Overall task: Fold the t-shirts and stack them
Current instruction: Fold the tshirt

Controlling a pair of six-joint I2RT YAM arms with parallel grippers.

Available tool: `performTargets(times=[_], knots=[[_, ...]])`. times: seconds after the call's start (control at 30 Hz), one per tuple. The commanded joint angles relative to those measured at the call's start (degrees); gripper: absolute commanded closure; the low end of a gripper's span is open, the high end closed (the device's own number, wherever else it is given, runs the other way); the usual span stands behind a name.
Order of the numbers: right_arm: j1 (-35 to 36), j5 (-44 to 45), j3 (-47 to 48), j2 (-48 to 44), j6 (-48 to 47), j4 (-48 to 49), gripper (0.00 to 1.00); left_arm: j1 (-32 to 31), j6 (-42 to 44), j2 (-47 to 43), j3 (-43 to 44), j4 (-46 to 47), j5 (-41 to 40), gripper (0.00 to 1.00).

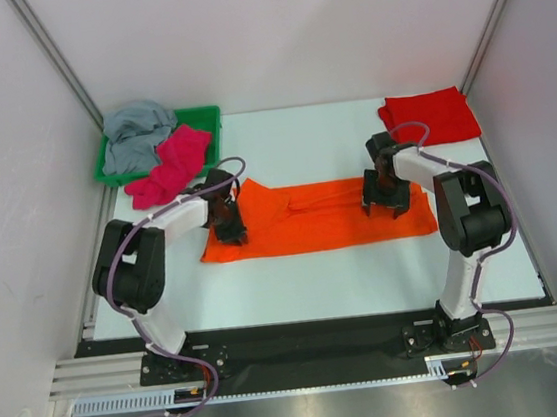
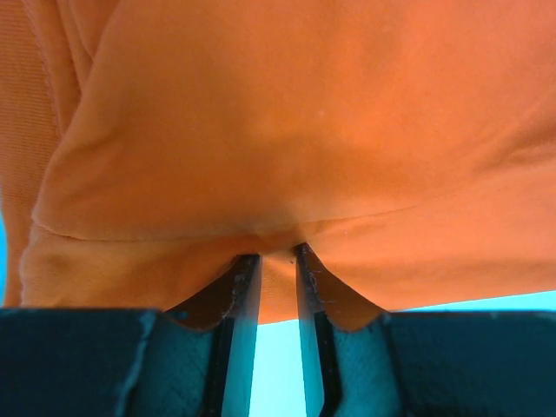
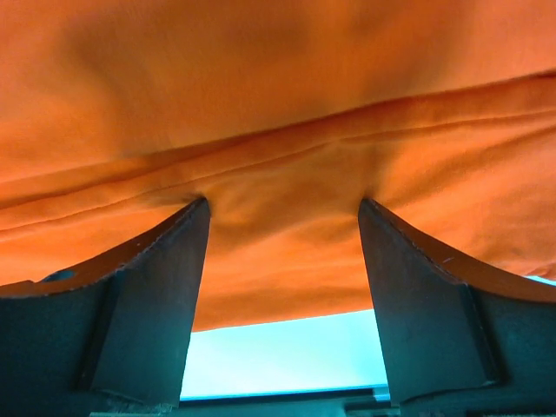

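Both L gripper point(image 1: 233, 236), R gripper point(image 1: 387, 208) at orange tee point(image 1: 321, 226) edge.

Spread shirt point(image 1: 320, 219) lies mid-bench point(image 1: 298, 287); left fingers point(image 2: 246, 291) on its left end, right fingers point(image 3: 165, 287) on its right end; folded shirt point(image 1: 431, 116) behind, far right; tray point(image 1: 204, 110) far left holds one shirt point(image 1: 137, 134); second shirt point(image 1: 168, 169) lies over its front rim.

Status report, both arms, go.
Left gripper narrow at left end of orange t-shirt, grip unclear. Right gripper open, tips on right end. Shirt flat, a long folded band. Red t-shirt far right, apart.
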Motion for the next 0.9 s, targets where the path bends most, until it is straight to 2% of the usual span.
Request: performTargets(times=[0.0,0.2,0.47,0.6,0.7,0.77,0.87], knots=[[3.2,2.0,-9.0,-0.6,4.9,-4.4,0.26,2.2,5.4,2.2,2.9,1.0,-2.6,0.72],[10.0,-3.3,-16.7,-9.2,11.1,-4.1,0.26,5.4,12.6,4.0,6.3,-0.8,-0.9,0.7],[19.9,-7.3,-12.5,-14.5,12.8,-10.2,0.26,12.2,15.5,-2.6,4.0,-1.7,2.4,0.59],[20.1,-3.4,-3.1,-17.8,9.9,-14.9,0.26,12.1,13.9,-8.9,4.5,-2.0,3.1,0.58],[18.3,-1.2,2.2,-16.4,5.3,-17.7,0.25,11.9,10.1,-13.6,4.0,0.2,6.8,0.53],[16.6,-0.8,5.3,-14.1,2.8,-17.9,0.26,10.4,7.5,-15.3,3.8,1.4,7.8,0.53],[12.5,-1.4,7.9,-11.3,-1.4,-17.0,0.26,6.1,5.0,-15.1,4.5,2.2,3.6,0.56]])
